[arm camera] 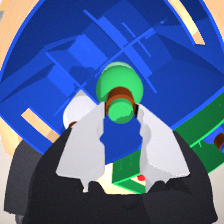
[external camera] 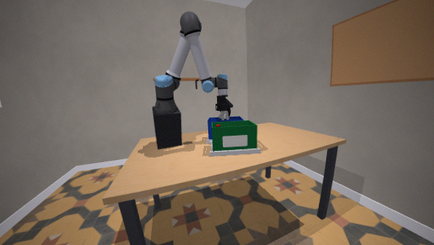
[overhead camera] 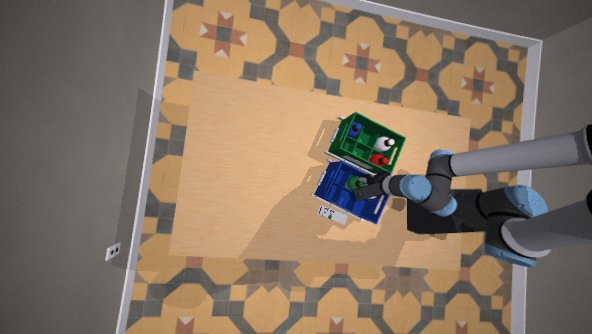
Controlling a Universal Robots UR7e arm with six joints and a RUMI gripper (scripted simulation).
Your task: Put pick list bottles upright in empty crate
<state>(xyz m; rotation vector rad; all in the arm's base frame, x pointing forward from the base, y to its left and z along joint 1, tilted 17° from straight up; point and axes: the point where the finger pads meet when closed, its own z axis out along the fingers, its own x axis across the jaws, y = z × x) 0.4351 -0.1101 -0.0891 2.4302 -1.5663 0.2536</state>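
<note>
My gripper (arm camera: 120,104) is shut on the neck of a green-label bottle (arm camera: 119,92) with a green cap, held upright over the blue crate (overhead camera: 351,190). In the overhead view the bottle (overhead camera: 356,182) sits in a near-middle cell of that crate, under the fingers (overhead camera: 361,188). The green crate (overhead camera: 369,140) stands right behind the blue one and holds a blue-label bottle (overhead camera: 355,129), a white-label bottle (overhead camera: 385,144) and a red-label bottle (overhead camera: 378,160). The pick list (overhead camera: 331,213) lies on the table by the blue crate's front edge. Its lines are too small to read.
The arm's black base (external camera: 167,126) stands on the table's back corner. In the side view the green crate (external camera: 234,138) hides most of the blue crate (external camera: 223,121). Both crates are divided into cells by inner walls.
</note>
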